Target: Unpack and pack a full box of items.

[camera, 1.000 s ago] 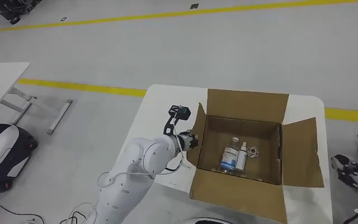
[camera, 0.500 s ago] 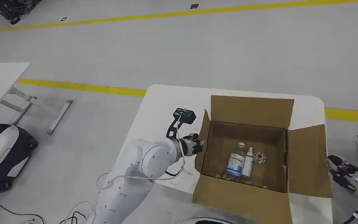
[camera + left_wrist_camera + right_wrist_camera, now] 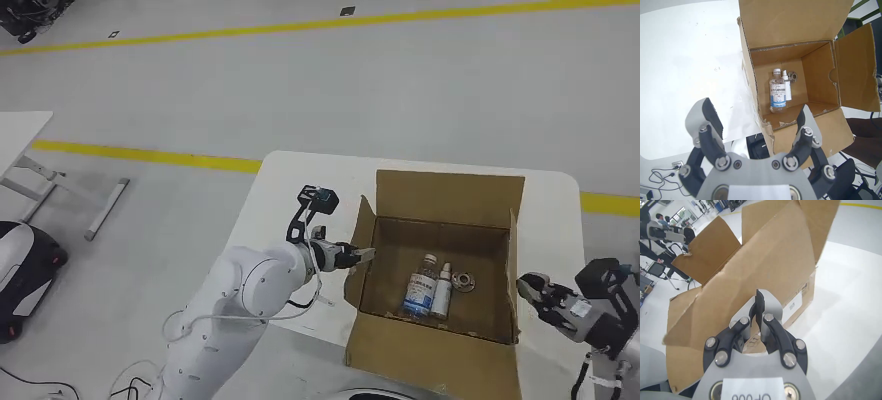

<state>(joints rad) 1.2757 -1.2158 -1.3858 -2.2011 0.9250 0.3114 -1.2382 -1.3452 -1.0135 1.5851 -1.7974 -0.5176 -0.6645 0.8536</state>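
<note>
Box [image 3: 432, 352] of brown cardboard sits open on the white tabletop [image 3: 300, 190], in about the spot it held half a second ago. What has changed is its right flap [image 3: 515, 268]: it was lying spread outward and now stands nearly upright. The right arm has come in at that side. Its right claw [image 3: 759, 298] is just outside the raised flap, fingers pressed together with nothing between them. On the opposite side the left claw [image 3: 366, 255] was up against the left flap [image 3: 362, 225] a moment back. It now hangs just beside that flap's edge with its fingers spread wide and holding nothing. Down on the box floor, well apart from both claws, a clear bottle [image 3: 777, 91] with a blue label lies flat. A slim white spray bottle [image 3: 787, 88] lies right alongside it. A small metal flange [image 3: 792, 76] rests by the spray bottle's nozzle end.
</note>
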